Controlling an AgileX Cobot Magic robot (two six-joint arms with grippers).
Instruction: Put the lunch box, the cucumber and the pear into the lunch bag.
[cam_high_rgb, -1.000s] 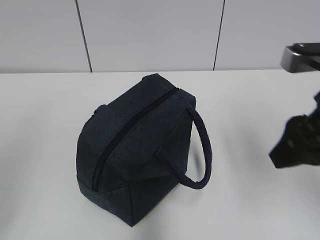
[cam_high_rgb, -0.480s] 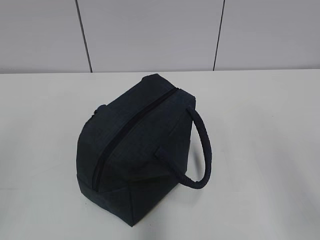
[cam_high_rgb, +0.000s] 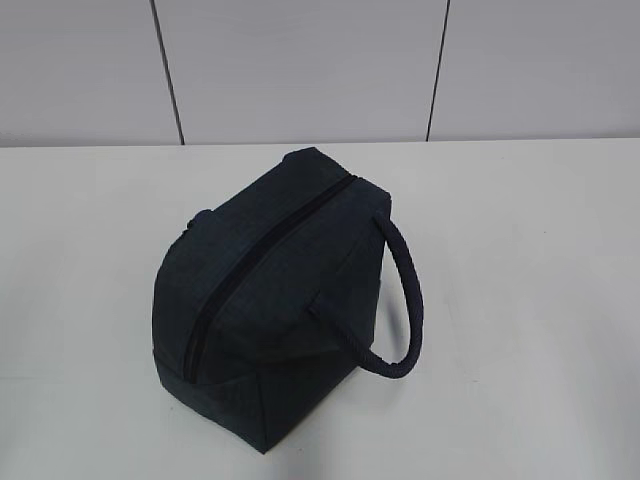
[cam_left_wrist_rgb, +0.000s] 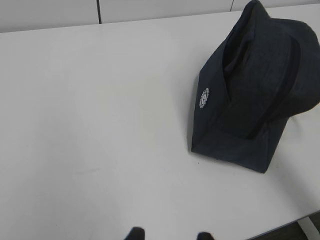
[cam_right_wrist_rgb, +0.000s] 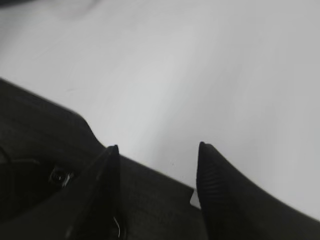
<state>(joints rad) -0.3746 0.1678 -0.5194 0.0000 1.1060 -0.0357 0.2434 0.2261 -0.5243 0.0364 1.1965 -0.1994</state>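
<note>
The lunch bag (cam_high_rgb: 290, 310) stands mid-table, dark navy, its long zipper (cam_high_rgb: 262, 258) closed along the top and one loop handle (cam_high_rgb: 408, 300) hanging to the right. The left wrist view shows the lunch bag (cam_left_wrist_rgb: 250, 105) at the upper right, well ahead of my left gripper (cam_left_wrist_rgb: 167, 234). Only that gripper's two dark fingertips show, apart over bare table. My right gripper (cam_right_wrist_rgb: 157, 146) is open with nothing between its fingers (cam_right_wrist_rgb: 220, 185). The lunch box, the cucumber and the pear are out of view. Neither arm appears in the exterior view.
The white table (cam_high_rgb: 520, 250) runs back to a grey panelled wall (cam_high_rgb: 300, 70). Below my right gripper lies a dark flat surface (cam_right_wrist_rgb: 45, 130) with a small bolt (cam_right_wrist_rgb: 59, 175). The table's near edge (cam_left_wrist_rgb: 300, 220) shows at the lower right of the left wrist view.
One second ago my right arm stood at the right edge of the exterior view; it has since left the frame. The lunch bag has not moved.
</note>
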